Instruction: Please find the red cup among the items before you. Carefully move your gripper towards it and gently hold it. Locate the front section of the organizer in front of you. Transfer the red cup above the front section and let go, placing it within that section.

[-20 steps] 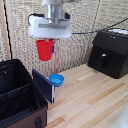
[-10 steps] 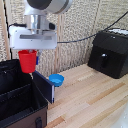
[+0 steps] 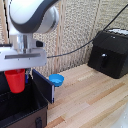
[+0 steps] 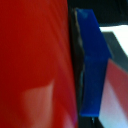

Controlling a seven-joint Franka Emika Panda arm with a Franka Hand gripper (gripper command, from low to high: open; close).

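The red cup (image 3: 15, 81) hangs from my gripper (image 3: 18, 70), which is shut on its rim. It is held above the open black organizer (image 3: 30, 112) at the exterior view's left, over a compartment behind the outer wall that bears a small strap (image 3: 38, 121). The blue-lined flap (image 3: 44, 85) stands just to the cup's right. In the wrist view the red cup (image 4: 35, 60) fills most of the picture, pressed against one blue fingertip (image 4: 95, 65). The other finger is hidden.
A light-blue bowl-like dish (image 3: 56, 79) sits on the wooden table (image 3: 95, 102) beside the flap. A black boxy appliance (image 3: 110, 52) stands at the exterior view's right with a cable from my gripper passing it. A woven screen backs the scene.
My gripper has carried the red cup toward the exterior view's left and lower, from above the table near the dish to above the organizer.
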